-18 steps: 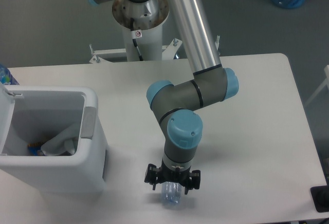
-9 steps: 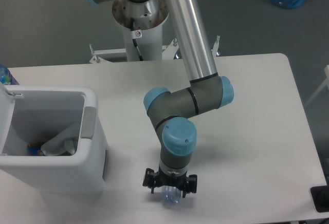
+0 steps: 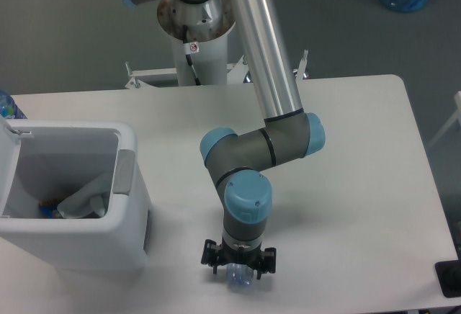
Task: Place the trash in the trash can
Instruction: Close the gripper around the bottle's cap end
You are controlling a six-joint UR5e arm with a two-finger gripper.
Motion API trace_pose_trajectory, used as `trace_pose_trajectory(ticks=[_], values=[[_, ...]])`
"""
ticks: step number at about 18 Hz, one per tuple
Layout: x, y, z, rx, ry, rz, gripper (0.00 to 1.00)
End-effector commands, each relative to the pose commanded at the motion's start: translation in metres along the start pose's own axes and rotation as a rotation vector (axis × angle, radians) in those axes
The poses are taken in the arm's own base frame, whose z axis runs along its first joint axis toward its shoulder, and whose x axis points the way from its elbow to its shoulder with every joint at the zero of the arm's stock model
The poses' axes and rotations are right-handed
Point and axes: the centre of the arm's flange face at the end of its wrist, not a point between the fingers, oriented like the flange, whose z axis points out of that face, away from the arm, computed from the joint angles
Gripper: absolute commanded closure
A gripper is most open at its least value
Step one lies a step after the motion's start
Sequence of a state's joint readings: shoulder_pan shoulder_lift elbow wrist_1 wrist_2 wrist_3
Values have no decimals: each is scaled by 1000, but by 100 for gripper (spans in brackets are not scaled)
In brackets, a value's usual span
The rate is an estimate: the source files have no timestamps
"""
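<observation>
One arm, one set of fingers (image 3: 238,269), pointing straight down near the front edge of the counter (image 3: 360,184), to the right of the trash can (image 3: 86,242) and well apart from it. One clear plastic bottle (image 3: 240,276) shows just under the wrist: only a short bluish, transparent end pokes out between the two dark side lugs, the rest hidden by the arm, so its cap and full length cannot be made out. The fingers are open around this bottle, from above, not yet closed on it; whether it is clear of the counter or touching it cannot be told from this angle. One trash can, white and boxy, with a thick rim and a grey panel (image 3: 125,171) on the side facing the arm, stands at the left end of the counter with its mouth open upward, ready to take things dropped from above. Inside it lie a pale grey crumpled shape (image 3: 83,200) and a small spot of orange and blue at the bottom left; what these are cannot be made out. No wrapper is visible on the counter. Judged remaining: close on the bottle, lift, a carry leftward over the rim, then release.
</observation>
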State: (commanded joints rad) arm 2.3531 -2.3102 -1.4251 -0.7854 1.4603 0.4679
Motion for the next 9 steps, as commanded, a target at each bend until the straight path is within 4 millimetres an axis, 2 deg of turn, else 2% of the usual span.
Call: trace_pose_trajectory(ticks=[4, 9], values=[[0, 0, 0, -5, -9, 1, 8], [0, 0, 0, -6, -11, -5, 24]])
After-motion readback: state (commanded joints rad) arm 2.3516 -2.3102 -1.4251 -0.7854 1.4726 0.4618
